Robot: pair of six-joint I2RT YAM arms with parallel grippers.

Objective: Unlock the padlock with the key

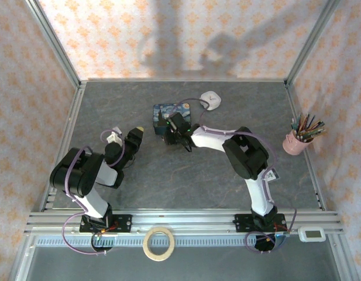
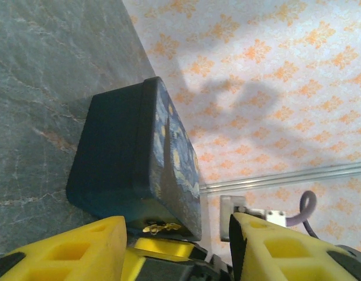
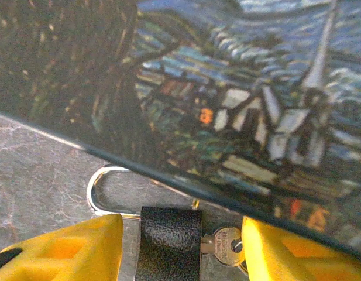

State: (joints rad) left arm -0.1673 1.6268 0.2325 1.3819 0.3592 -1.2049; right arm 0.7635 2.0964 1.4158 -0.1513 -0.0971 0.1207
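Yellow-fingered, stood parted at the right gripper [image 3: 180, 225] around one black textured padlock [image 3: 170, 240], with one silver round-headed key [image 3: 227, 246] at its three o'clock, beside one blue painted tin [image 3: 227, 88]; spread empty at the left gripper [image 2: 179, 225].

Padlock [image 3: 170, 237] black; key [image 3: 227, 246] silver; tin [image 3: 227, 88] blue, painted night-sky pattern.

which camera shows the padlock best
Right wrist: the padlock sits sharp, dark body between the fingers of the right tool, shackle at left, key at its right end. From the top, the tool covers that spot beside the tin. The left wrist faces the tin's side.
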